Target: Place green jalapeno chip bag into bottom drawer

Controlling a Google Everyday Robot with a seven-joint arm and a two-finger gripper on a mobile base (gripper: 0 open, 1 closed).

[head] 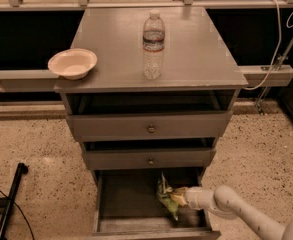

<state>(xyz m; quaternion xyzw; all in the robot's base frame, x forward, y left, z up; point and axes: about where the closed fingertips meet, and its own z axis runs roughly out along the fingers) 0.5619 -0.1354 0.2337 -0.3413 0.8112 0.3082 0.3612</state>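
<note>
The green jalapeno chip bag (165, 196) is inside the open bottom drawer (121, 199), at its right side, crumpled and standing roughly on end. My gripper (180, 196) reaches into the drawer from the lower right on a white arm and is at the bag's right edge, in contact with it. The drawer is pulled out below two shallower drawers with brass knobs.
A clear water bottle (153, 45) stands on the grey cabinet top (201, 59). A cream bowl (72, 63) sits at the top's left edge. A black pole (10, 201) lies on the speckled floor at the left. A rail and white cables run behind.
</note>
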